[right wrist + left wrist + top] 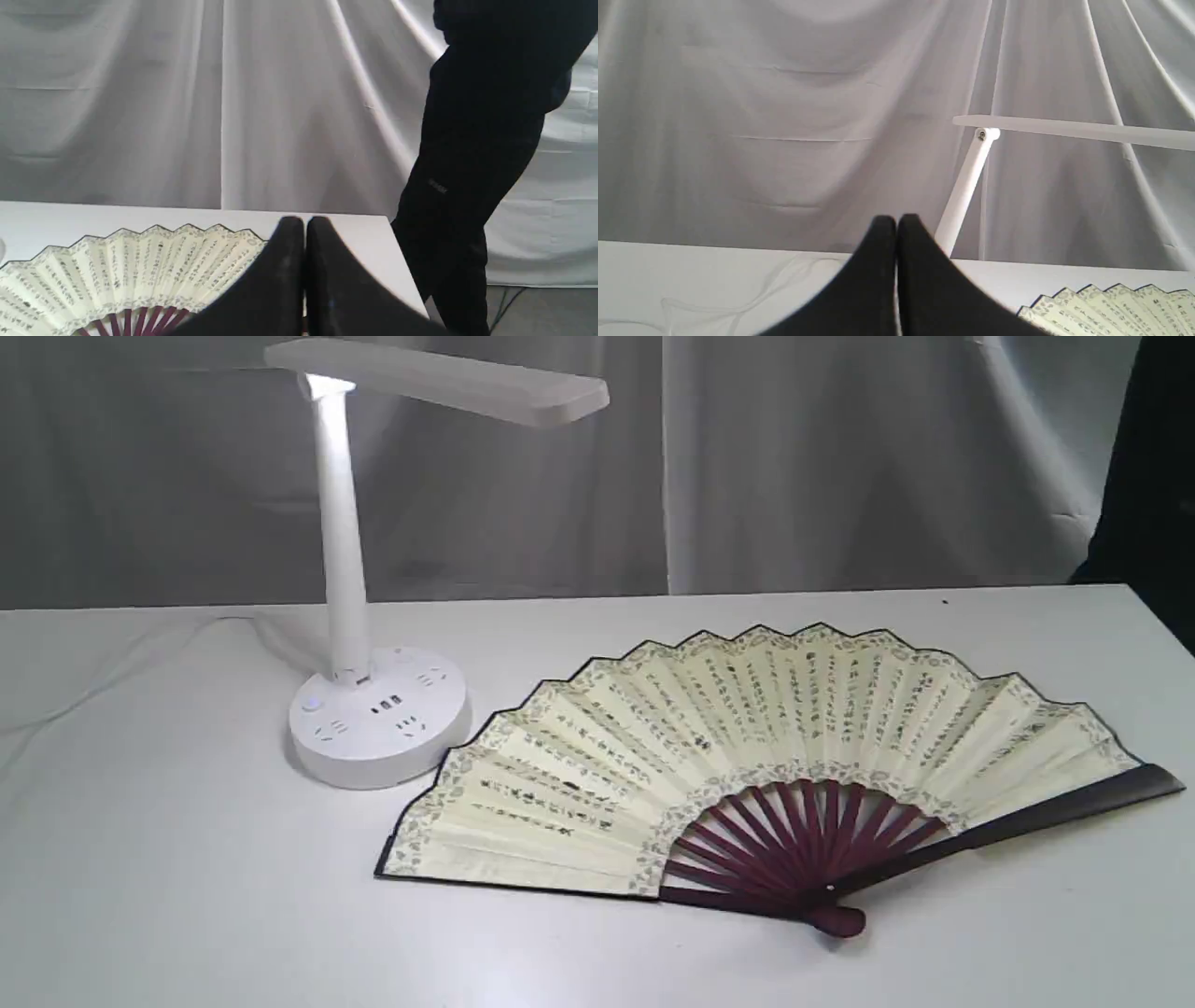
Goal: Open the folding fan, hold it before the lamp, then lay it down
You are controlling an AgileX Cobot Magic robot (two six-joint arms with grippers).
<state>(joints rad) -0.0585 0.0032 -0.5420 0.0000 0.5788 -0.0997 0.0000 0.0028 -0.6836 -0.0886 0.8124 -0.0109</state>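
Note:
The folding fan (747,765) lies fully spread and flat on the white table (168,896), its cream leaf with black calligraphy toward the back and its maroon ribs and pivot toward the front. The white lamp (350,616) stands just left of it, lit, with its bar head reaching right. No arm shows in the exterior view. My left gripper (896,221) is shut and empty, away from the fan (1111,310) and the lamp (966,186). In its own wrist view my right gripper (304,223) is shut too, holding nothing, with the fan (117,275) beside it.
A grey curtain (840,457) hangs behind the table. The lamp's white cord (112,681) trails off to the left. A person in dark clothes (476,154) stands by the table's right end.

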